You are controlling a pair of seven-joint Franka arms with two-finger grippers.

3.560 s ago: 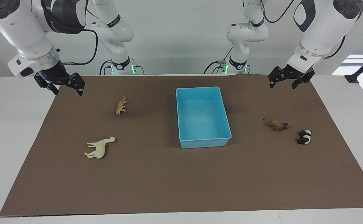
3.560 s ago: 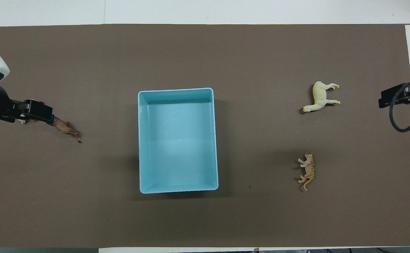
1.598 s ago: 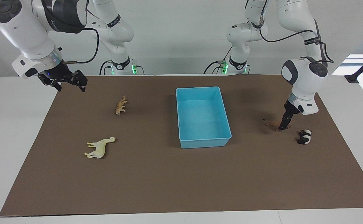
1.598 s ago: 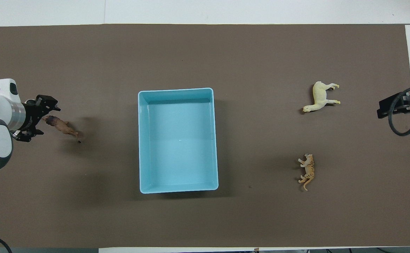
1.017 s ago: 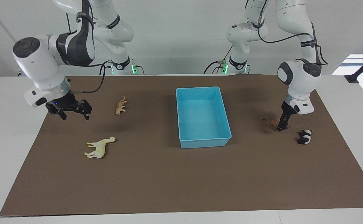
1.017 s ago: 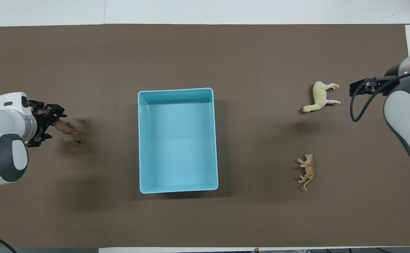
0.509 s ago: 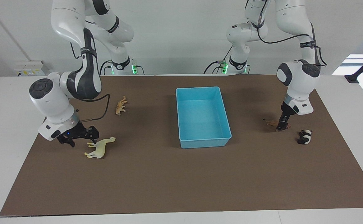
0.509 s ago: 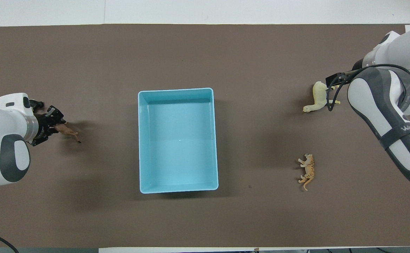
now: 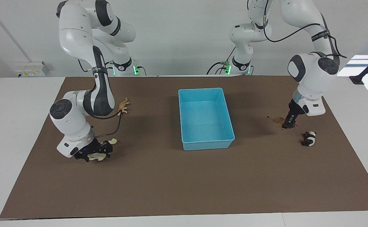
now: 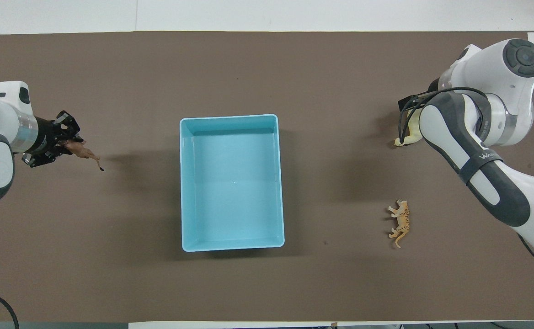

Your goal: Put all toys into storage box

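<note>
Covering the white table (image 9: 7, 126), a brown mat (image 9: 184, 183) holds the storage box (image 9: 228, 118).

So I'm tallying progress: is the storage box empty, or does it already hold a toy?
Empty. The storage box shows only bare blue floor in both views; no toy lies inside.

We see the empty light-blue plastic storage box (image 10: 232, 182) mid-mat; the small orange striped tiger figurine (image 10: 400, 222) lies toward the right arm's end.
</note>
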